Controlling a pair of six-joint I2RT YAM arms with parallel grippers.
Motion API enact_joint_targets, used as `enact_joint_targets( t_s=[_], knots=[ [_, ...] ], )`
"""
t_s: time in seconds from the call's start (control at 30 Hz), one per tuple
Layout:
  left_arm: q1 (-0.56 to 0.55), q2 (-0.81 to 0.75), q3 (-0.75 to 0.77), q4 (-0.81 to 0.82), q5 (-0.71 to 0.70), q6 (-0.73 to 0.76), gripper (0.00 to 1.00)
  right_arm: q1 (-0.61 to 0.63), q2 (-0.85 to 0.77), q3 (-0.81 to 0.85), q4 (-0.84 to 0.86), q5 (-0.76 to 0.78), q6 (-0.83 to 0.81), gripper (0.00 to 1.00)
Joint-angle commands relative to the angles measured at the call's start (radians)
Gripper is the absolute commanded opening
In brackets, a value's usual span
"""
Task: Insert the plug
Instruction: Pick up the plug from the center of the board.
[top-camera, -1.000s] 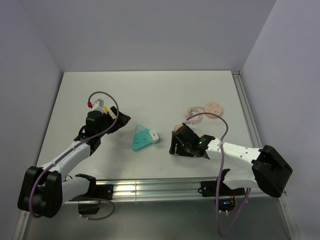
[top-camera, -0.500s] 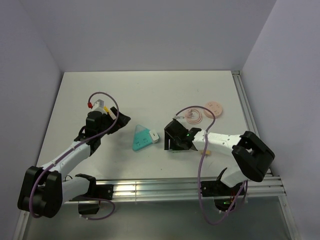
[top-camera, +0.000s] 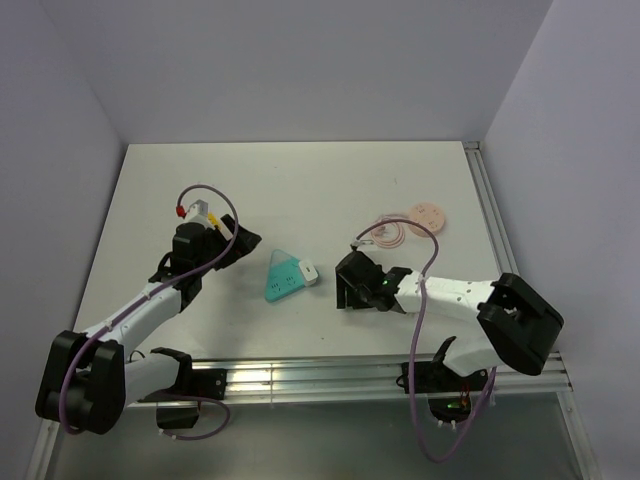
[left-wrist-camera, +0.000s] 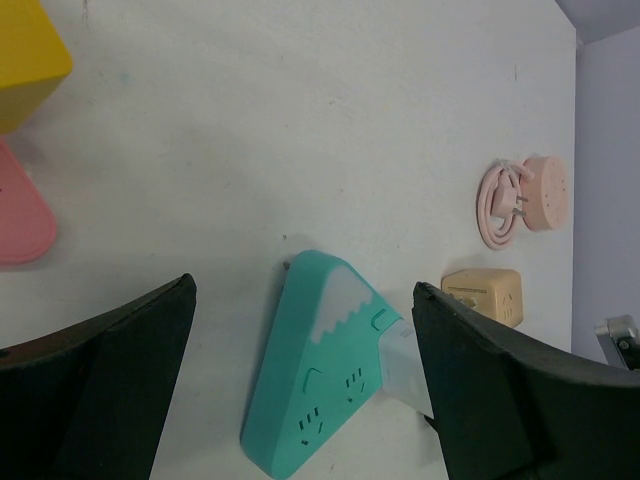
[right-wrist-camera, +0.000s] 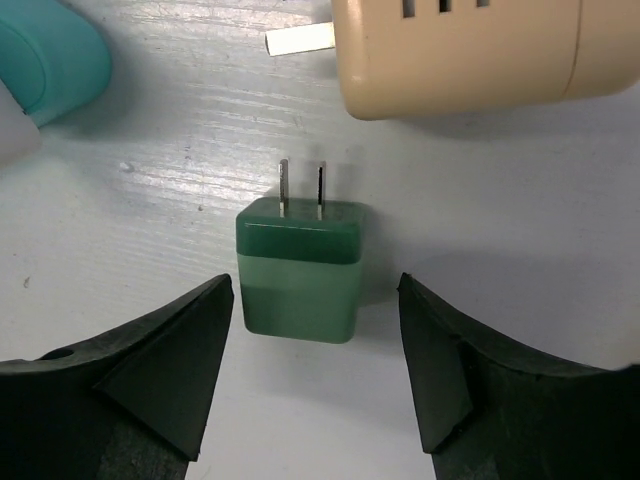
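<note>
A green plug (right-wrist-camera: 299, 270) lies flat on the white table, its two prongs pointing away from the camera. My right gripper (right-wrist-camera: 315, 360) is open, one finger on each side of the plug, neither touching it. In the top view this gripper (top-camera: 346, 289) sits low, right of the teal triangular power strip (top-camera: 283, 277), and hides the plug. A white block (top-camera: 309, 271) sticks out of the strip's right side. My left gripper (top-camera: 240, 243) is open and holds nothing. It points at the strip (left-wrist-camera: 322, 372) from the left, some way short of it.
A beige cube adapter (right-wrist-camera: 468, 48) lies just beyond the green plug. A pink round socket with a coiled cable (top-camera: 415, 222) lies at the back right. A yellow object (left-wrist-camera: 27, 55) and a pink object (left-wrist-camera: 20, 215) show at the left wrist view's left edge.
The right arm's elbow and forearm swung about while its gripper shifted slightly left and back, staying right of the teal strip. The left arm has not moved.
</note>
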Motion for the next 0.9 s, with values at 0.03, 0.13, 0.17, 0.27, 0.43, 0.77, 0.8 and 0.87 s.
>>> enact_joint_targets(
  t_s=[0.03,0.13,0.17,0.27,0.43,0.77,0.8,0.87],
  knots=[
    [0.002,0.008,0.005,0.035,0.008,0.027,0.95,0.02,-0.038,-0.041,0.061,0.062,0.038,0.71],
    [0.002,0.007,0.005,0.037,0.006,0.026,0.95,0.034,-0.037,-0.064,0.091,0.093,0.056,0.68],
    [0.002,0.007,0.007,0.035,0.008,0.026,0.95,0.037,-0.035,-0.076,0.116,0.097,0.058,0.68],
    [0.002,0.008,0.008,0.035,0.008,0.026,0.95,0.053,-0.026,-0.083,0.142,0.113,0.064,0.65],
    [0.002,0.007,0.005,0.034,0.003,0.026,0.95,0.123,-0.015,-0.101,0.15,0.204,0.101,0.64],
    [0.002,0.004,0.001,0.032,0.003,0.027,0.95,0.26,0.003,-0.167,0.177,0.376,0.233,0.69],
    [0.002,0.001,-0.002,0.032,0.002,0.029,0.95,0.267,0.006,-0.178,0.176,0.386,0.244,0.69],
    [0.002,-0.001,-0.008,0.034,0.0,0.029,0.95,0.283,0.009,-0.199,0.189,0.413,0.277,0.7]
  ],
)
